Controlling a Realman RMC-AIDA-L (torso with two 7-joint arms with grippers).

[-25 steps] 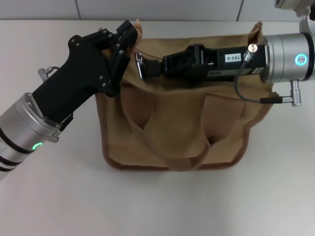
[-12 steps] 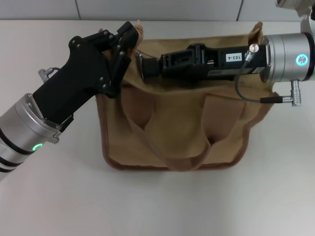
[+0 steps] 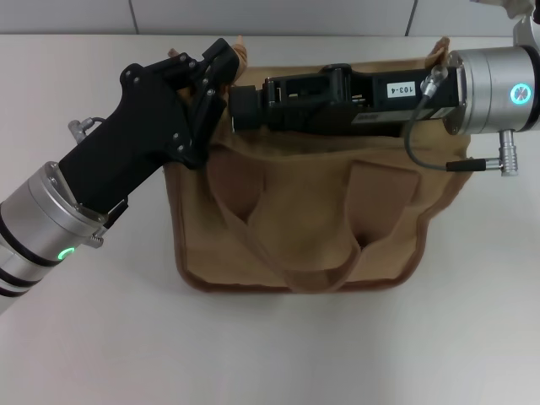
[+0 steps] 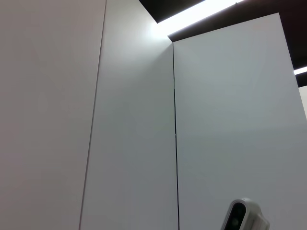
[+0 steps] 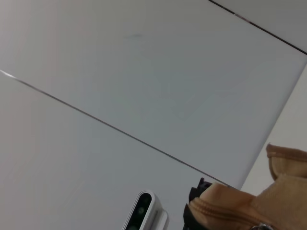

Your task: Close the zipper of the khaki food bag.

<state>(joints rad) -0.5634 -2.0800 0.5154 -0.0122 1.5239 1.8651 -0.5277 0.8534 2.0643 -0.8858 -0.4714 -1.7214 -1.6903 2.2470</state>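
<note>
The khaki food bag (image 3: 304, 211) stands upright on the white table, its brown loop handle (image 3: 312, 274) toward me. My left gripper (image 3: 221, 69) is at the bag's top left corner, fingers closed on the fabric end there. My right gripper (image 3: 239, 97) lies along the bag's top edge, its tip close to the left gripper. It covers the zipper line and the silver pull tab in the head view. In the right wrist view a stretch of the tan zipper (image 5: 225, 211) shows on the bag's edge (image 5: 283, 191).
The white table (image 3: 422, 354) extends in front of and beside the bag. A grey cable (image 3: 422, 160) loops from the right wrist over the bag's right side. Both wrist views show mostly wall panels and a white device (image 4: 242, 215).
My right gripper has slid left along the bag's top toward the left gripper, letting go of the silver pull tab; the tab is now hidden. The left arm has held still.
</note>
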